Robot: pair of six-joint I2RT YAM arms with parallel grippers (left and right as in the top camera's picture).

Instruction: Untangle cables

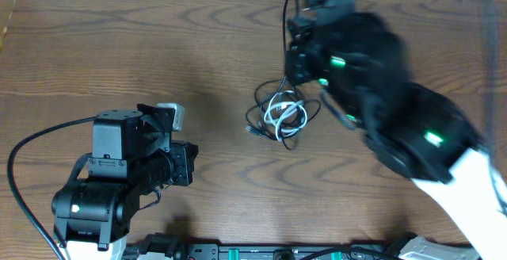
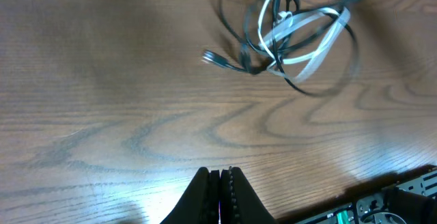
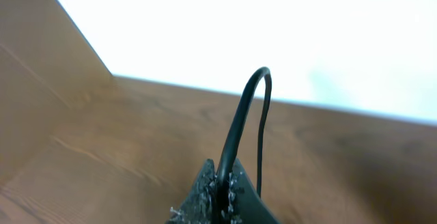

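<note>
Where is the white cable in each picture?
Overhead: the white cable lies in the tangle at the middle of the table.
Left wrist: the white cable is at the top right, looped among black ones.
Right wrist: not in it; only a black cable pinched in the jaws.
Shared landmark: the small plug poking out of the tangle's left side; the right wrist view shares the wooden table.

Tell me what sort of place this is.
Probably a robotics lab bench: a brown wood-grain tabletop, a black left robot arm, a black-and-white right robot arm whose hand pinches a black cable, and a tangle of thin black and white cables between them.
</note>
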